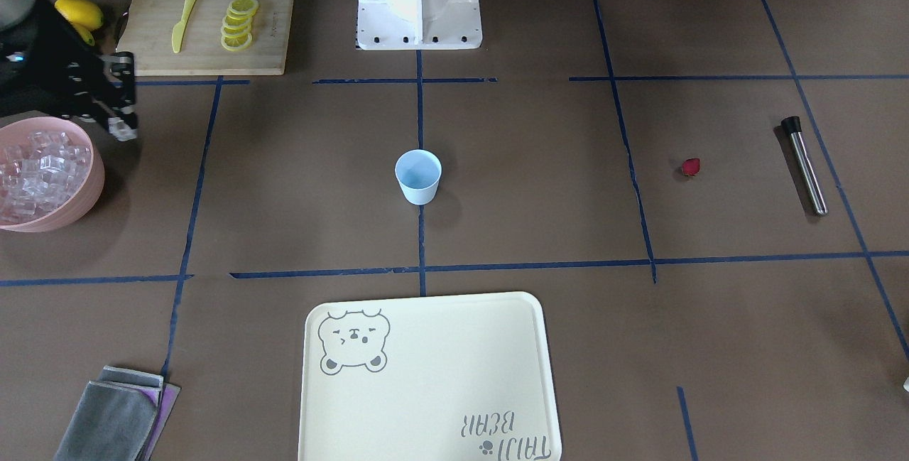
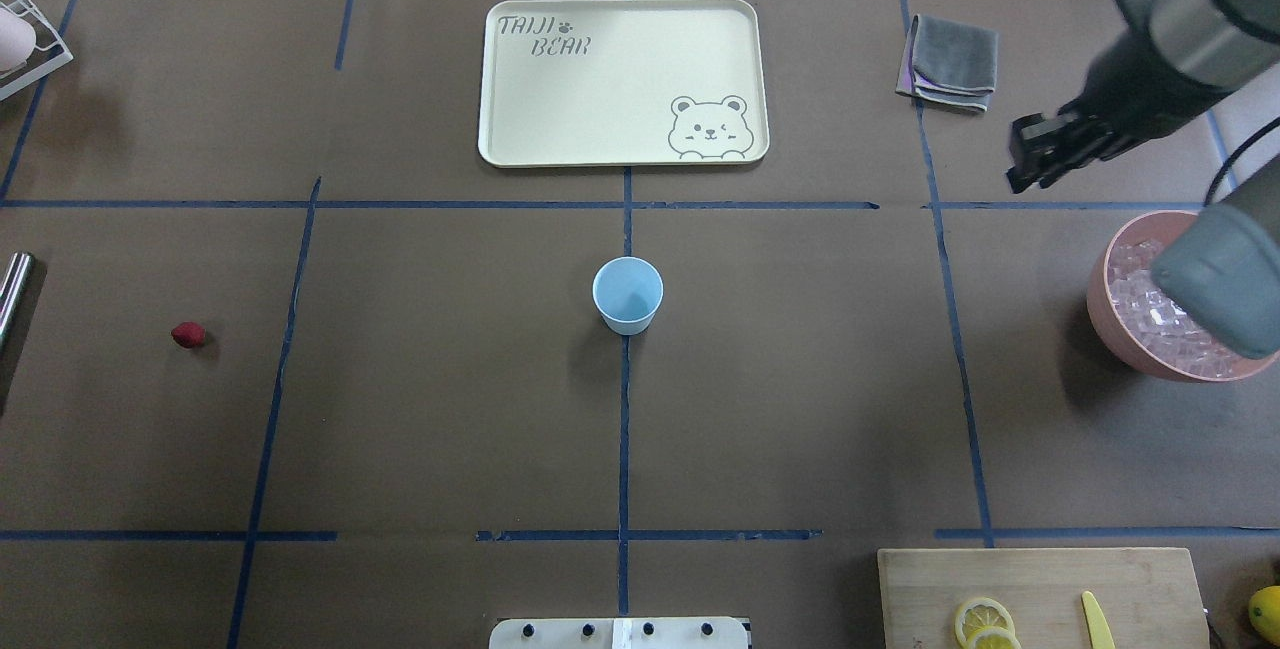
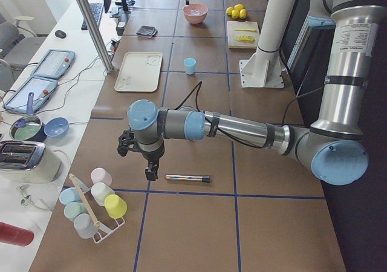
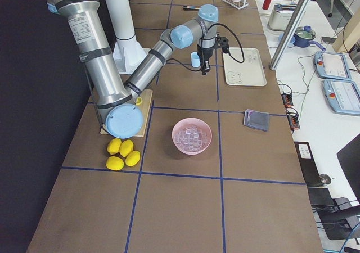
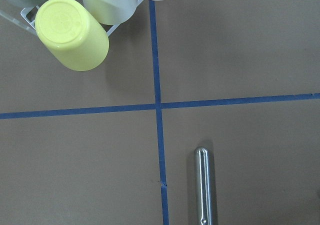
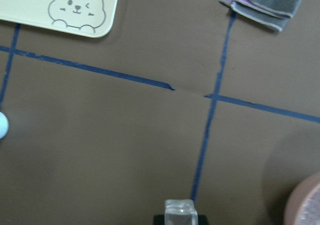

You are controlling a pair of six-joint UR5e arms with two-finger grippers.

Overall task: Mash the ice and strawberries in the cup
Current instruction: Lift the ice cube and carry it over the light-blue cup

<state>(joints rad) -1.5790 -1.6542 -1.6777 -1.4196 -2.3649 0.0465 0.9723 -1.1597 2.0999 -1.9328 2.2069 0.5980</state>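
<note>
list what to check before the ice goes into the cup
1. ice cube gripped by right fingers: ok, it shows between them in the right wrist view.
2. cup upright, mouth open: ok, and empty.
3. way from right fingers to cup: ok, only bare table between in the overhead view.
4. strawberry in cup: not ok, it lies on the table on the robot's left side.
5. muddler available: ok, lying on the table, unheld.
6. left fingers open: cannot tell.
</note>
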